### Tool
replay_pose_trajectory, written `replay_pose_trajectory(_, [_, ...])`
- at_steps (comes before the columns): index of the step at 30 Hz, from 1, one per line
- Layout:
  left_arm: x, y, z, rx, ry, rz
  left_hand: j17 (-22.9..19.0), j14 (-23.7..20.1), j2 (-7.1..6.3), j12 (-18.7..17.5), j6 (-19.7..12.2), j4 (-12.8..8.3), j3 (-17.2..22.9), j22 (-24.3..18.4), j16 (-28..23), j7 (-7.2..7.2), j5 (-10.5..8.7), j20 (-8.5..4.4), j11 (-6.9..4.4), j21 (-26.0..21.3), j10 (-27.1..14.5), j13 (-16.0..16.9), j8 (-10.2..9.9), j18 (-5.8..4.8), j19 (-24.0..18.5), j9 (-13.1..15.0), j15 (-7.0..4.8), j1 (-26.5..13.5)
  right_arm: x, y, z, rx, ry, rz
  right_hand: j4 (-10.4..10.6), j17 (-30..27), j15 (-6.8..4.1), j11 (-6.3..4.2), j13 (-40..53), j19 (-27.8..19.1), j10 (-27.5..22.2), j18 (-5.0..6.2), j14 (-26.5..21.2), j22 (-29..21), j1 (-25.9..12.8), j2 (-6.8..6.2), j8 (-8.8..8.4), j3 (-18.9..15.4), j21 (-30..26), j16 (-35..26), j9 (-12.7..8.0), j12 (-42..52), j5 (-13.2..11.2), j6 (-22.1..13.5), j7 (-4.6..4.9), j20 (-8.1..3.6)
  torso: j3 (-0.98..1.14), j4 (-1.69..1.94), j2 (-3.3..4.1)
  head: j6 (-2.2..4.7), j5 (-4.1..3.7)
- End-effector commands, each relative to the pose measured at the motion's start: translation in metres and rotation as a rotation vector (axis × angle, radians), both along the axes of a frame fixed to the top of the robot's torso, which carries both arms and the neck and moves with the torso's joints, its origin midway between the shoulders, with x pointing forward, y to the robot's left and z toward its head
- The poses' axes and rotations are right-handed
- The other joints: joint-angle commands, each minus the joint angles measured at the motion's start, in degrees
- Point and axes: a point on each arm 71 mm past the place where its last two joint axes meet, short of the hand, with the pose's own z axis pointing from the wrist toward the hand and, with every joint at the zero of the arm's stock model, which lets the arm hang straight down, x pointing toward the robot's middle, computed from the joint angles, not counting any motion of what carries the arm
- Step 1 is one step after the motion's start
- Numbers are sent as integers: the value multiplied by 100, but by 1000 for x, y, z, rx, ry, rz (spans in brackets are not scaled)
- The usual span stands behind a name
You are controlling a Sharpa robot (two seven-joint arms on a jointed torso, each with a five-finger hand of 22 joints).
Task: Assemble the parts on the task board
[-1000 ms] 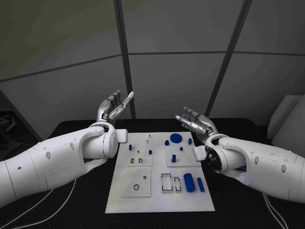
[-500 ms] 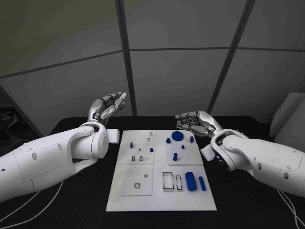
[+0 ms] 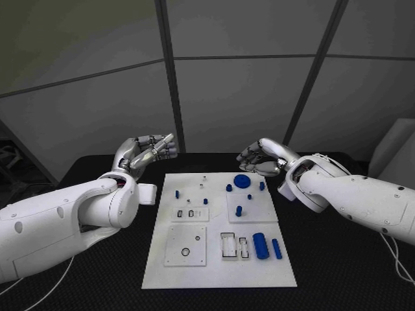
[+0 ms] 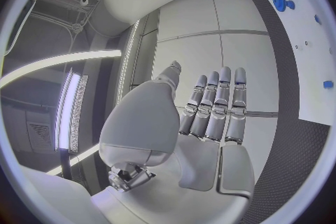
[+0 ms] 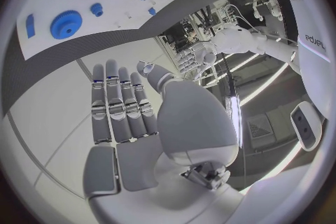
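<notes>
**Both hands raised and empty beyond the task board**

The left hand (image 3: 147,151) hovered off the far left corner of the task board (image 3: 219,275), fingers loosely apart and partly curled, holding nothing; its wrist view showed the fingers (image 4: 218,103) extended side by side with an empty palm. The white task board lay in the middle of the black counter (image 3: 95,170). On it, left of centre, stood small blue pegs (image 3: 177,194), with a ring (image 3: 185,251) in the near left plate. Toward the board's far right edge sat a blue gear (image 3: 241,181), and nearer, a blue cylinder (image 3: 260,245) beside a thinner blue rod (image 3: 275,249). The right hand (image 3: 262,157) hung above the board's far right corner, fingers curled inward over empty air, apart from the gear. Its wrist view showed straighter fingers (image 5: 119,103) and the gear beyond them
</notes>
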Motion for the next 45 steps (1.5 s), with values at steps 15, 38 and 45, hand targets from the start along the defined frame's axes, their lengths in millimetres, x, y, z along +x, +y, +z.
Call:
replay_pose_trajectory(15, [-26, -16, 13, -15, -11, -129, 181, 459, -10, -159, 348, -331, -48, 175, -110, -58, -42, -153, -79, 427, 384, -8, -154, 43, 665, -29, -119, 135, 5, 26, 10, -535, -109, 21, 213, 3304, -500, -281, 169, 1433, 43, -140, 1746, 3139, -56, -407, -362, -282, 3825, 3638, 11, -147, 116, 390, -244, -571, -58, 57, 517, 121, -68])
replay_pose_trajectory(38, [-29, -14, 16, -18, -7, -139, 195, 458, 3, -204, 339, -335, -63, 180, -139, -48, -42, -157, -68, 441, 356, -15, -189, 36, 673, -32, -113, 103, 7, 43, 10, -561, -127, 33, 311, 5007, -459, -245, 304, 1941, -47, -336, 1787, 4570, 27, -371, -427, -251, 4860, 5347, 5, -84, 101, 218, -246, -515, -69, 82, 634, 108, -50])
replay_pose_trajectory(45, [-28, -14, 16, -18, -5, -139, 198, 458, 7, -214, 337, -335, -66, 180, -145, -45, -42, -157, -65, 442, 349, -16, -197, 34, 672, -32, -112, 95, 8, 47, 10, -556, -136, 31, 321, 5159, -460, -250, 316, 2013, -5, -358, 1811, 4715, 42, -352, -423, -193, 4957, 5495, 7, -73, 101, 214, -235, -520, -73, 77, 643, 111, -40])
